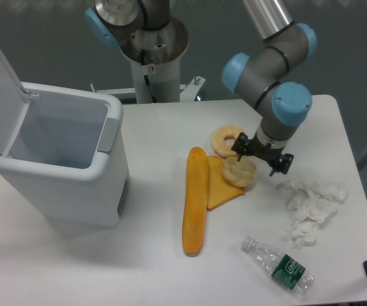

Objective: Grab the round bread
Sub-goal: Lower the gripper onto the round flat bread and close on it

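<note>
The round bread (239, 171) is a small pale-beige bun lying on the white table (164, 268). It rests against the upper right edge of a flat orange slice (219, 187). My gripper (259, 163) hangs low just behind and to the right of the bun. Its jaws are spread, with one dark finger (239, 152) at the bun's back edge and the other (281, 166) to the bun's right. The tips are partly hidden, and nothing is held.
A ring-shaped bread (225, 140) lies just behind the bun. A long orange baguette (195, 199) lies to its left. Crumpled white tissue (311, 205) and a plastic bottle (278, 264) are to the right and front. An open white bin (62, 159) stands at the left.
</note>
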Controlling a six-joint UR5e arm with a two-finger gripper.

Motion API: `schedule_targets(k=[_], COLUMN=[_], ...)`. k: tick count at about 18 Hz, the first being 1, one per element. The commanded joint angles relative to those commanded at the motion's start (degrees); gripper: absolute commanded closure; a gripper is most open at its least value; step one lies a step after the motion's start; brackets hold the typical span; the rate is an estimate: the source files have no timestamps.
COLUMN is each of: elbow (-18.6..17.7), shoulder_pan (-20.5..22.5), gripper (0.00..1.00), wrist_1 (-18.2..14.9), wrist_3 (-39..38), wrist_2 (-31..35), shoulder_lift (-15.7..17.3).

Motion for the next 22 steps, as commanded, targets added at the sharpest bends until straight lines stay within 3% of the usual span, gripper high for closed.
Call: schedule_targets(k=[6, 8, 9, 12, 15, 18, 19, 22], elbow=[-0.17, -0.26, -0.26, -0.26, -0.26, 0.0, 0.35, 1.49], shoulder_pan=[-1.85, -1.68, -1.5, -1.41, -1.59, -1.59, -1.5, -1.33], gripper=[0.01, 0.24, 0.32, 0.39, 0.65, 0.71, 0.84, 1.0], wrist_1=[0.09, 0.0, 0.0, 0.26, 0.44, 0.53, 0.44, 0.44], wrist_3=[-3.44, -3.53, -3.62, -6.15, -7.05, -7.04, -7.13, -6.43], wrist_2=[0.0, 0.09, 0.26, 0.7, 1.66, 1.93, 1.93, 1.93], shoulder_lift=[-0.44, -0.44, -0.35, -0.53, -1.14, -1.23, -1.06, -0.27])
